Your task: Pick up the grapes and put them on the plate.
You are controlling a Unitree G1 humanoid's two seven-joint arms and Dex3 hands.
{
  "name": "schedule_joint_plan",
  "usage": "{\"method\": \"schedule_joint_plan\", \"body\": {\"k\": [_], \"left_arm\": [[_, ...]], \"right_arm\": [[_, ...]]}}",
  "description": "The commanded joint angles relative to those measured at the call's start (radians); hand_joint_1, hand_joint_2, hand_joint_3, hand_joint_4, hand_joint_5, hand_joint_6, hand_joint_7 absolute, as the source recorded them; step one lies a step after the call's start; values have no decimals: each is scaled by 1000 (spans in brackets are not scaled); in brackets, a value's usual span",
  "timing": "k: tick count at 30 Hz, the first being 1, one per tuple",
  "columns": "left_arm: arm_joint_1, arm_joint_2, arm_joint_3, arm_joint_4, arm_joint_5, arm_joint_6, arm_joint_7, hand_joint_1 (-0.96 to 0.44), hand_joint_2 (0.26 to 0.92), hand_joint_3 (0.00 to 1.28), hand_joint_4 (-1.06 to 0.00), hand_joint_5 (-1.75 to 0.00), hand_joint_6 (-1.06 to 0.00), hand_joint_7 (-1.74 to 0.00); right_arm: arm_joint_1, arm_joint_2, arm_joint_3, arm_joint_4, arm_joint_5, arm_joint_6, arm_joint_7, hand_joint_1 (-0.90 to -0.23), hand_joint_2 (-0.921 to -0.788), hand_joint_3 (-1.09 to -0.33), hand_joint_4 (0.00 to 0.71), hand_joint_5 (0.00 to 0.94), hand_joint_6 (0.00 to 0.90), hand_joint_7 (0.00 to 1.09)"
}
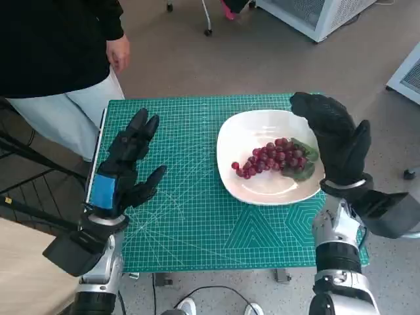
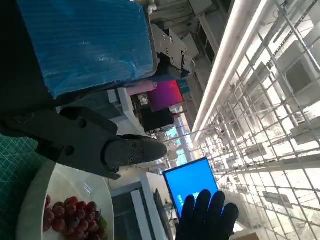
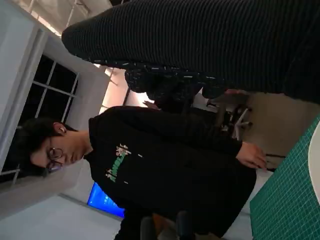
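From the head view, the counter [image 1: 197, 230] carries a green cutting mat marked with a pale grid, and a white plate [image 1: 262, 190] sits on the mat's right half. The grapes [image 1: 269, 157], a dark red bunch with a green leaf at one end, lie on the plate, a little toward its right side. The left hand [image 1: 128, 167] hovers over the mat's left part, well apart from the plate, its fingers spread and straight, holding nothing. The right hand [image 1: 338, 141] stands at the plate's right rim, just beside the grapes but not touching them; its gloved fingers are apart and loosely curved, and it too holds nothing. A person [image 1: 59, 59] in a black top and pale trousers stands at the far left corner of the counter, one bare hand hanging near the edge.

In the left wrist view, the blue-taped back of the left hand and its black fingers [image 2: 130, 150] reach out free above the plate's white rim, with part of the grapes showing in the plate. The right hand's gloved fingertips rise, spread, in front of a blue screen [image 2: 190, 182].

In the right wrist view, the glove forms a dark ribbed band, and beyond it the person in the black top stands beside the green mat's corner.
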Motion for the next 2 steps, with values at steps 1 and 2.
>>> {"method": "schedule_joint_plan", "body": {"k": [1,2], "left_arm": [[10,-5,8,-18,-5,1,0,-256,921,366,-366,-8,-360,-73],[10,-5,8,-17,-4,1,0,-256,921,366,-366,-8,-360,-73]], "right_arm": [[10,3,3,12,-9,4,4,-594,-921,-573,340,0,439,5],[10,3,3,12,-9,4,4,-594,-921,-573,340,0,439,5]]}}
